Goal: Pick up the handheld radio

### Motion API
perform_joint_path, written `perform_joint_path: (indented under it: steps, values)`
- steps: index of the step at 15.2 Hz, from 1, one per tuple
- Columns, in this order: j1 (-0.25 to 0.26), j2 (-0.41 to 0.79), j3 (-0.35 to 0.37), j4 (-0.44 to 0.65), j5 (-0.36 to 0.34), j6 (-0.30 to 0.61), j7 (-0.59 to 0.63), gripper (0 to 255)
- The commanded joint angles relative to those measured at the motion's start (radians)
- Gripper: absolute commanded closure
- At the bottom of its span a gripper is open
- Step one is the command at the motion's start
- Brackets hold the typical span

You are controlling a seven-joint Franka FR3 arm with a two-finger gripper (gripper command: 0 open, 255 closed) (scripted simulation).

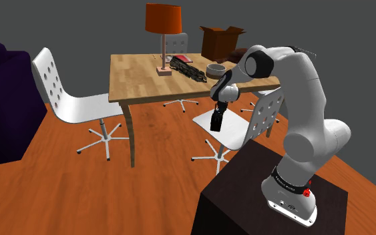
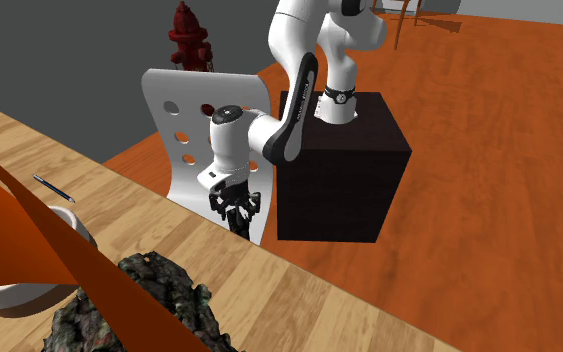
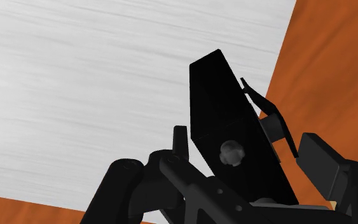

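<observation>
Gripper [image 1: 218, 113] pinches the black radio [image 3: 225, 121], fingers clamped on its sides, its body sticking out past the fingertips. The radio hangs over the white chair [image 1: 232, 135] seat, near the seat's edge by the orange floor [image 1: 159, 153]. Wooden table [image 1: 133, 77] with lamp [image 1: 163, 20] stands just behind the chair.

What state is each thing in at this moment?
Handheld radio: clasped, held over the white chair seat.
Jaws: shut on the handheld radio.
Cardboard box: flaps open, upright on the table.
Lamp: upright on the table.
Bowl: upright on the table.
</observation>
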Motion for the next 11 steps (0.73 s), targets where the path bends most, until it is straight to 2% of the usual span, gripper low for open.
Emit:
perform_joint_path:
  steps: [1, 6, 11]
  values:
    - [0.0, 0.002, 0.0, -0.001, 0.0, 0.0, 0.0, 255]
    - [0.0, 0.001, 0.0, -0.002, 0.0, 0.002, 0.0, 255]
    - [0.013, -0.057, -0.017, -0.025, -0.012, -0.035, 0.009, 255]
